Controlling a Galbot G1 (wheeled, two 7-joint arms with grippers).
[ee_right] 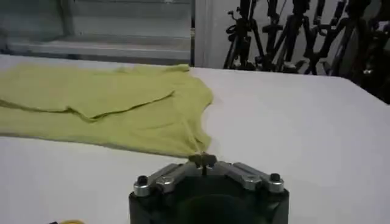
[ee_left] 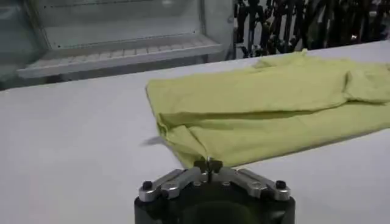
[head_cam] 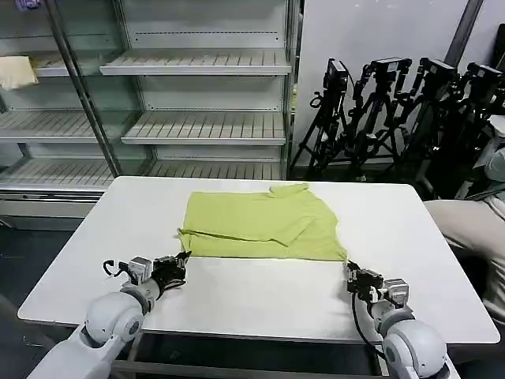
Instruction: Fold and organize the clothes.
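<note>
The lime-green shirt [head_cam: 260,227] lies flat on the white bench [head_cam: 410,237], partly folded, its collar on the right and its hem edge on the left. A folded layer runs across its upper surface, and one sleeve lies doubled over on the right. The left hand [head_cam: 183,260] is raised above the bench at the shirt's near left corner; in the left wrist view its fingertips [ee_left: 207,164] are pressed together, pinching that corner of the shirt [ee_left: 274,103]. The right hand [head_cam: 349,272] sits at the near right corner; in the right wrist view its fingertips [ee_right: 203,160] are likewise closed on the tip of the shirt [ee_right: 109,103] there. A row of black tripods [head_cam: 394,103] stands beyond the bench, right of the shelves.
</note>
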